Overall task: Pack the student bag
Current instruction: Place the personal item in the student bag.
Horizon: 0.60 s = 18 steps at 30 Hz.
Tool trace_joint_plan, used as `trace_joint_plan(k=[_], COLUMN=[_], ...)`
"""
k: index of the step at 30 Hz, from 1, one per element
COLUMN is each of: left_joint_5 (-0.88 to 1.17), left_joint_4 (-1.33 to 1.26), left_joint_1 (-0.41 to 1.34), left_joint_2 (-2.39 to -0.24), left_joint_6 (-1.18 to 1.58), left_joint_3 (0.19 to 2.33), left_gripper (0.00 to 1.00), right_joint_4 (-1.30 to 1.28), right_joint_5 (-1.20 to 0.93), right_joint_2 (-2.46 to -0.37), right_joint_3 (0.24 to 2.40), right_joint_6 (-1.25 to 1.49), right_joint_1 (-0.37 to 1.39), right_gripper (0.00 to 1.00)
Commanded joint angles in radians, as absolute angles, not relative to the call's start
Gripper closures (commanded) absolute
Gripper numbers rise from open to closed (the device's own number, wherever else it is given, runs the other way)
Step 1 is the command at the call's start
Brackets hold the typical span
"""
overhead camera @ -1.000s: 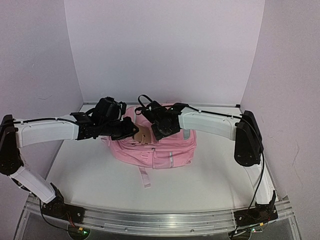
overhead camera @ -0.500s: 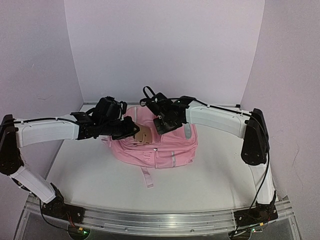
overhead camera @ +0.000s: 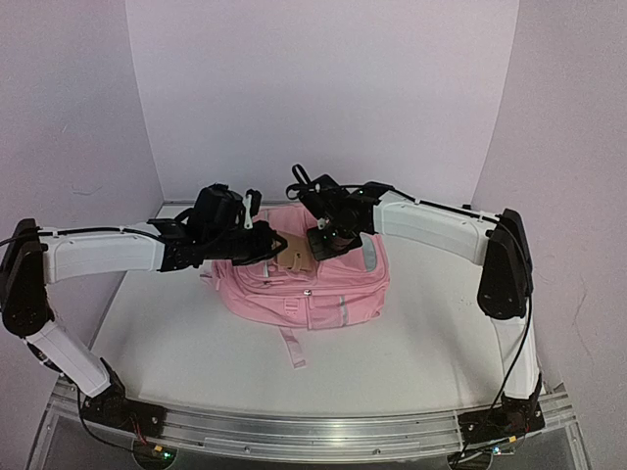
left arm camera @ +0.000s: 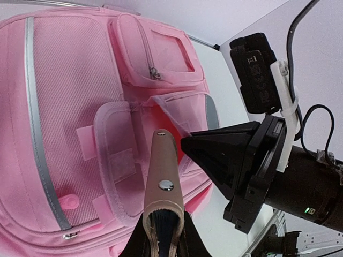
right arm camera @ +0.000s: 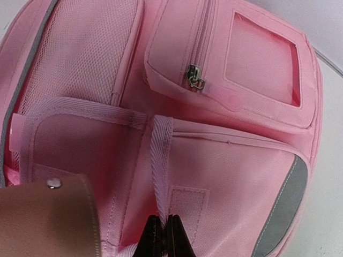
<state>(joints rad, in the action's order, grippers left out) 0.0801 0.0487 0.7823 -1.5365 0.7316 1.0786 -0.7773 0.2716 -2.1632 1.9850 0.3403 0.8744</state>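
The student bag (overhead camera: 328,299) is a big pink backpack lying flat mid-table, zip pockets and grey stripe facing up. My left gripper (overhead camera: 257,247) is shut on a tan leather case (left arm camera: 163,179) with a metal snap. It holds the case over the bag's front pocket, whose velcro flap (left arm camera: 113,155) is folded back. My right gripper (right arm camera: 164,229) is shut on the thin pink webbing tab (right arm camera: 161,155) at that pocket's edge. The case's corner (right arm camera: 51,219) shows at the lower left of the right wrist view. Both grippers almost meet above the bag.
White walls close in the table (overhead camera: 196,343) at the back and both sides. A pink strap (overhead camera: 289,351) trails from the bag toward the near edge. A zip pull (right arm camera: 195,78) lies on the small upper pocket.
My right gripper has shut onto the pink webbing tab and shifted back and to the right. The left gripper has carried the tan case slightly right, toward the pocket.
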Motion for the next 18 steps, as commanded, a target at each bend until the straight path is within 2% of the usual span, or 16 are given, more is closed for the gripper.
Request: trace_joint_plan(k=[1,10,18], left_joint_5=[0.109,0.137,0.060], left_joint_4=[-0.162,-0.272,-0.393], left_joint_1=[0.778,0.765,0.717], left_joint_2=[-1.587,-1.701,-1.661], left_joint_6=[0.694,0.748,0.820], left_joint_3=[1.117,1.079,0.921], left_gripper=[1.00,1.00,1.00], right_joint_4=[-0.799,-0.799,-0.799], right_joint_5=[0.220,0.195,0.141], right_joint_2=[-2.096,-2.083,-2.066], right_joint_3=[1.981,1.983,1.965], right_joint_6=[0.352,0.355,0.327], right_joint_1=[0.865,0.862,0.861], right_gripper=[1.00,1.00,1.00])
